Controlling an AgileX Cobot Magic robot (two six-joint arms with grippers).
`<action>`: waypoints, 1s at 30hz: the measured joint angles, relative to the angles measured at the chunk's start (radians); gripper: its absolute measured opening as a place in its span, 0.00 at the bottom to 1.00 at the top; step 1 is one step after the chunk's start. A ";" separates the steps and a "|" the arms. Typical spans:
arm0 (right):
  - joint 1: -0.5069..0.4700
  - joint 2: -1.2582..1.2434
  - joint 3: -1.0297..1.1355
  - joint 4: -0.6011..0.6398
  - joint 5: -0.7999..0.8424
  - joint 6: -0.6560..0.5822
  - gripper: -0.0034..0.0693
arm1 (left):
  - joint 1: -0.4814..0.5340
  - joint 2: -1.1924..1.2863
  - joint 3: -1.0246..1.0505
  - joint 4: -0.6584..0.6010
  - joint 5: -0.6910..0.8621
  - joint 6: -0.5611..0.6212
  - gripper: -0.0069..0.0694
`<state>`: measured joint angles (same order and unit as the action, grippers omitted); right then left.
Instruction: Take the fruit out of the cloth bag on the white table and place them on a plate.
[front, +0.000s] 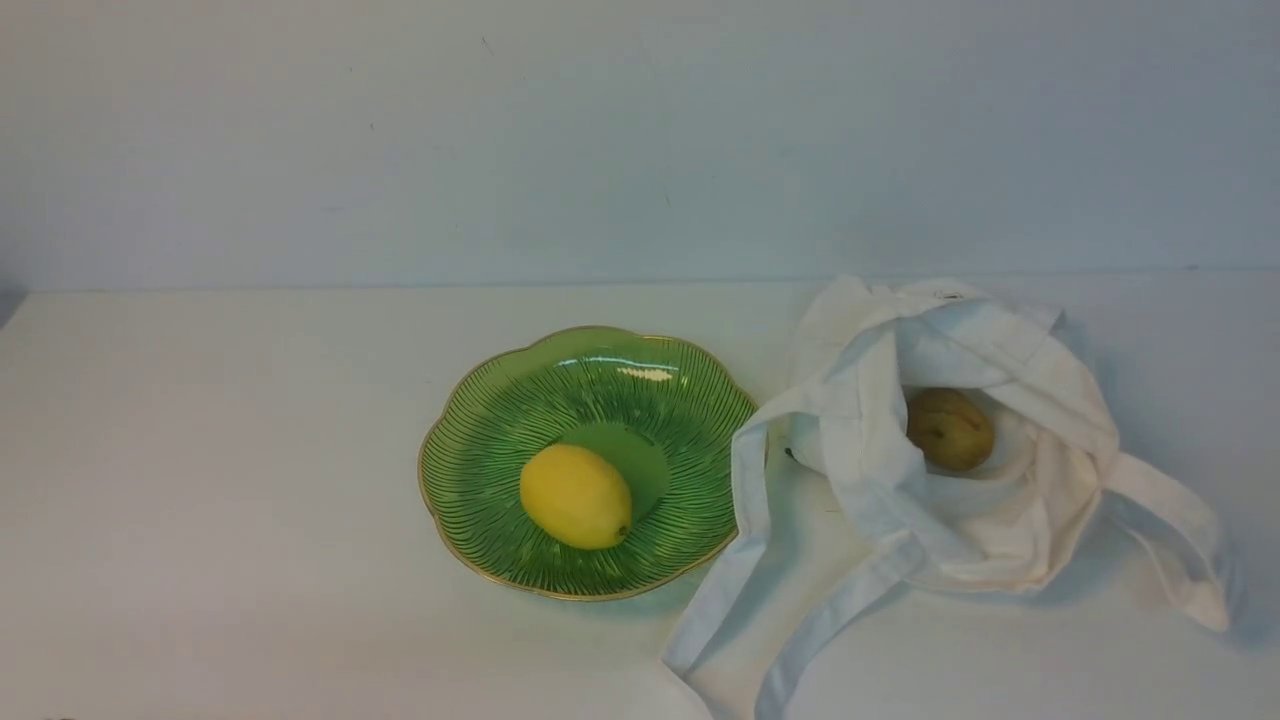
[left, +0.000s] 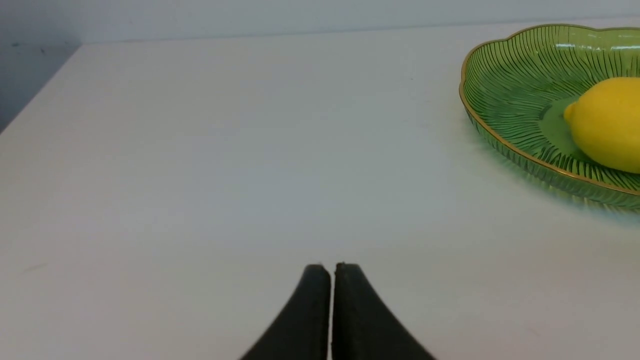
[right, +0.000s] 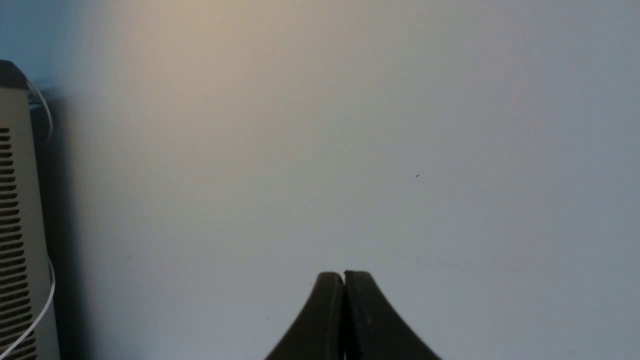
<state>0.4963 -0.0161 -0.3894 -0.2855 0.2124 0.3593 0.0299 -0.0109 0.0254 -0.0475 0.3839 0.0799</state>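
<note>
Across the left of the front frame we see the white table (front: 200, 480) running back to a pale wall (front: 600, 130). Our left claw (left: 332, 265) shows only in its own wrist camera. Its two dark fingers are pressed together with barely a slit between them, gripping nothing, over the tabletop near the plate.

At the centre of the front frame sits the green plate (front: 470, 450) with its gold rim. The lemon (front: 575, 496) lies on it, toward the lower edge of the flat middle.

Just right of the plate, the cloth bag (front: 1000, 520) is slumped on the table with its mouth gaping toward us. One strap (front: 745, 530) trails down beside the plate's rim to the bottom of the frame. Inside the bag's mouth rests the brownish fruit (front: 950, 428).

Our right claw (right: 344, 274) is likewise closed on nothing. It faces a plain pale surface (right: 350, 125), with a grey slotted box (right: 15, 225) to one side.
</note>
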 joint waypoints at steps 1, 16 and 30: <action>0.000 0.000 0.000 -0.010 -0.008 0.000 0.03 | 0.000 0.000 0.000 0.000 0.000 0.000 0.08; 0.000 0.000 0.000 0.276 -0.017 -0.424 0.03 | 0.000 0.000 0.000 0.000 0.000 0.000 0.08; -0.469 -0.001 0.314 0.259 0.118 -0.490 0.03 | 0.000 0.000 0.000 0.000 0.000 0.000 0.08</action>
<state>0.0269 -0.0168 -0.0754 -0.0261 0.3305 -0.1302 0.0299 -0.0109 0.0254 -0.0475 0.3839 0.0799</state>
